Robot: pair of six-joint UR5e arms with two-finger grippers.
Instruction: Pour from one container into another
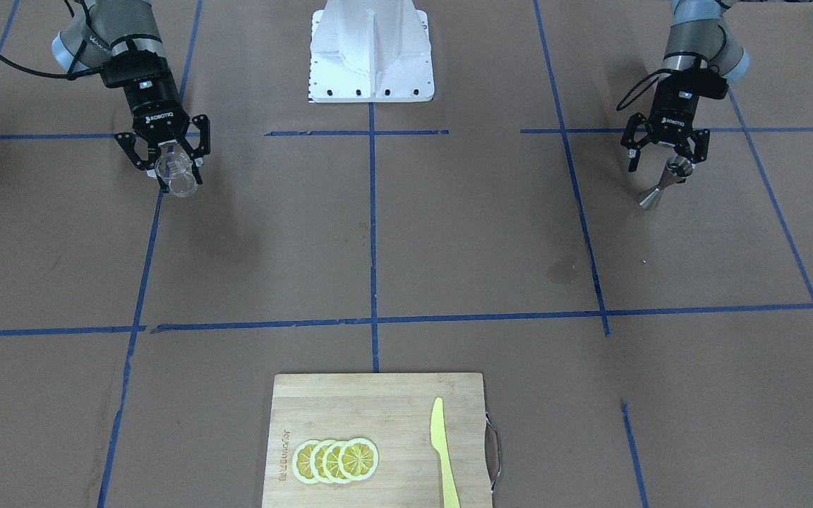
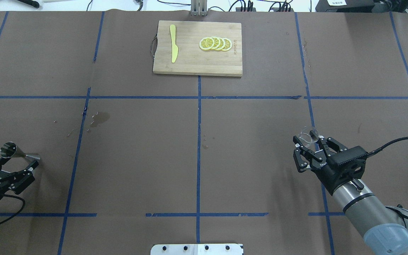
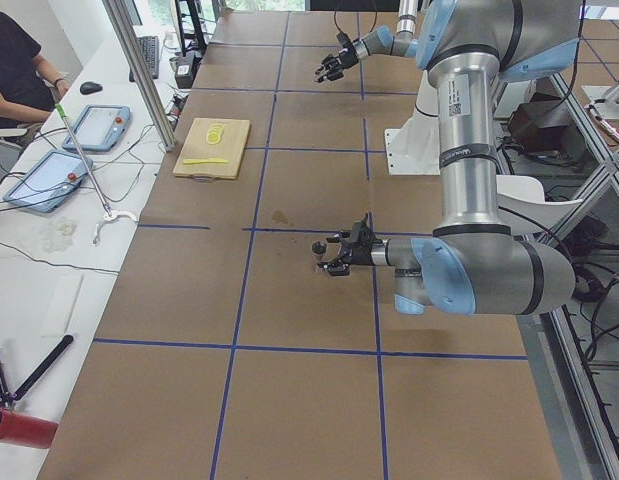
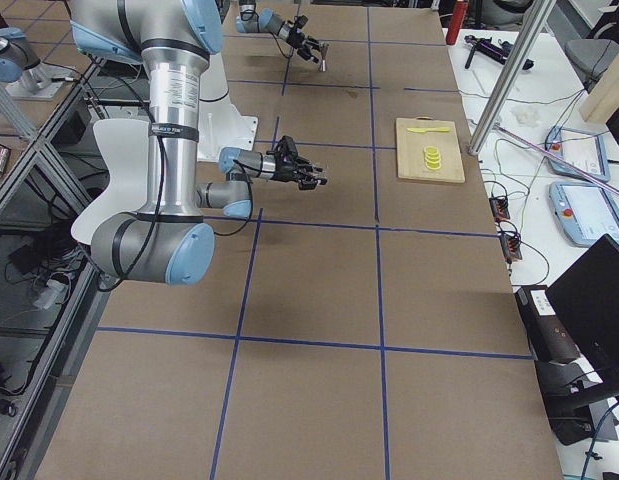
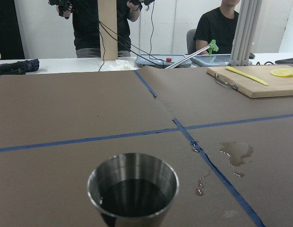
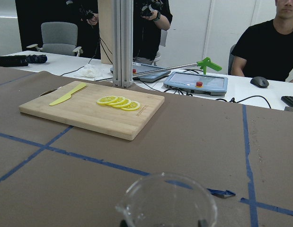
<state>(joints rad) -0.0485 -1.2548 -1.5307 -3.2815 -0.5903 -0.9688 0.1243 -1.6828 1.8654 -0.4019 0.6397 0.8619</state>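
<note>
The small clear glass cup (image 1: 176, 173) sits between the fingertips of my right gripper (image 1: 176, 178), which is shut on it at the table's right end. The wrist view shows its rim (image 6: 167, 201) close below the camera, and it looks empty. From above, the cup (image 2: 309, 135) pokes out ahead of that gripper (image 2: 310, 140). The steel jigger (image 1: 663, 187) stands upright at the left end, and dark liquid shows in its top cone (image 5: 132, 189). My left gripper (image 1: 664, 169) is open around it, with a gap on one side.
A bamboo cutting board (image 1: 392, 409) lies at the far middle edge with lemon slices (image 1: 336, 460) and a yellow knife (image 1: 442, 451). The robot's white base (image 1: 371, 53) is at the near edge. A wet stain (image 1: 562, 270) marks the paper. People stand beyond the table.
</note>
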